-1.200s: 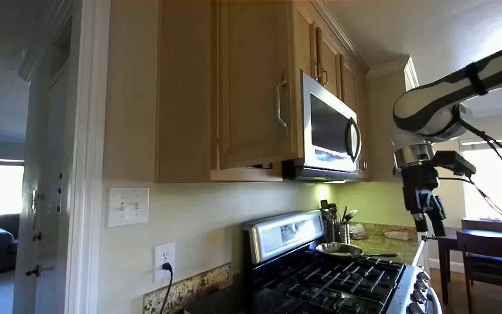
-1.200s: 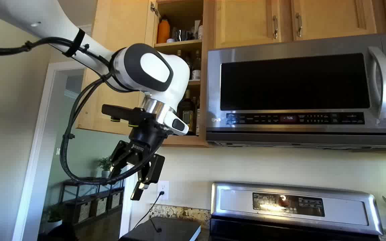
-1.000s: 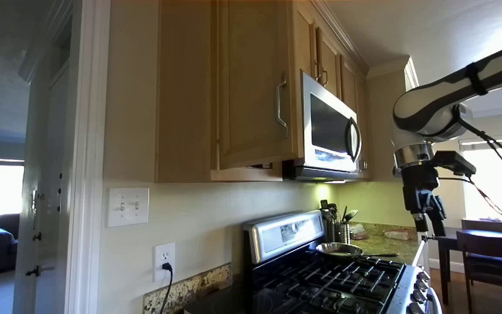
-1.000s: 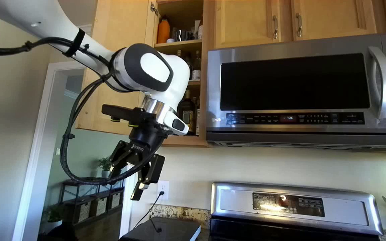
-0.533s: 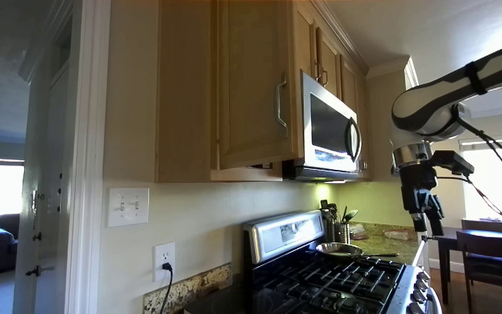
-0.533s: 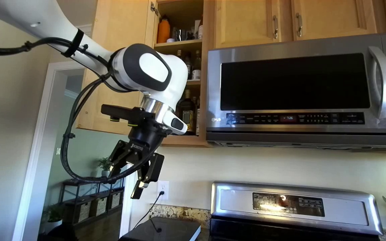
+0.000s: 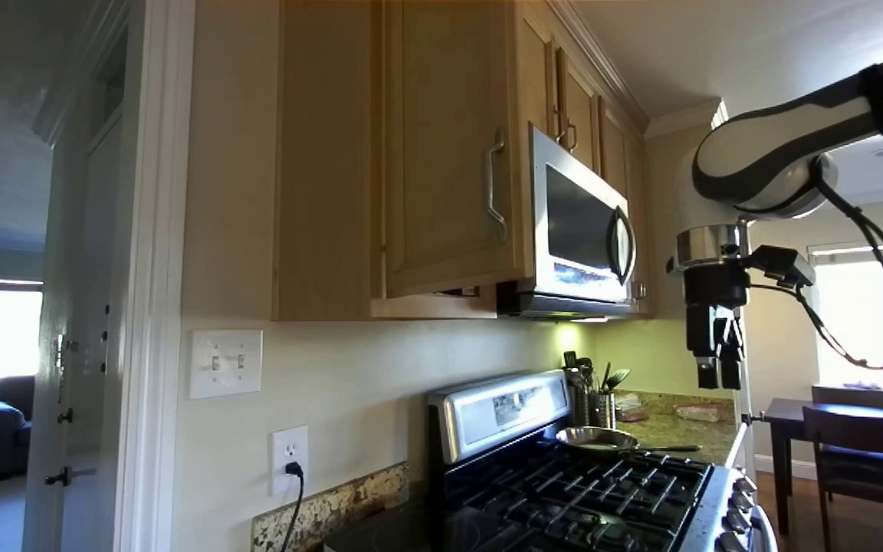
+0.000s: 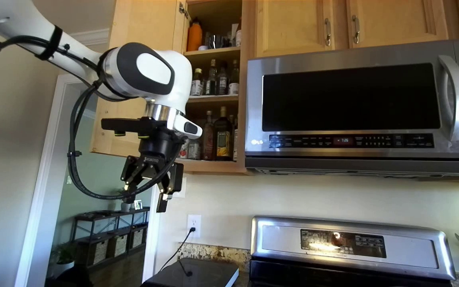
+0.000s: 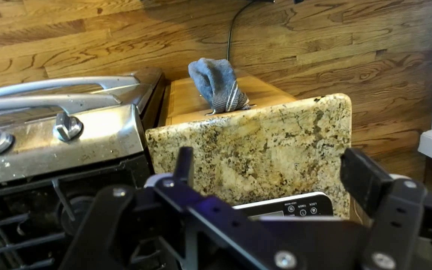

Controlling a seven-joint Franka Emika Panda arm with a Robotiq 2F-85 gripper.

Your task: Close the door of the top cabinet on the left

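The tan wood door [image 7: 445,146] stands open, swung out from the top cabinet [image 7: 326,169], with its slim silver handle [image 7: 494,188] showing. In an exterior view, the inner face of the door [image 8: 146,24] is at the left, partly hidden behind my arm, and the cabinet [image 8: 213,166] shows open shelves with bottles. My gripper [image 8: 146,201] is open and empty, pointing down below the door's bottom edge. It also shows at the right in an exterior view [image 7: 718,374], apart from the door. In the wrist view the fingers [image 9: 268,161] are wide apart above the counter; door and cabinet are out of view there.
A microwave [image 8: 353,99] is right of the cabinet. Below are the stove [image 7: 579,491] with a pan [image 7: 597,438] and a black cooktop [image 8: 197,273] on the granite counter [image 9: 253,150]. A blue-grey towel [image 9: 216,82] hangs at the counter front. A doorway is left.
My arm and gripper have moved left and up in both exterior views, and the gripper points more straight down. More bottles on the shelves are uncovered. The door has not moved.
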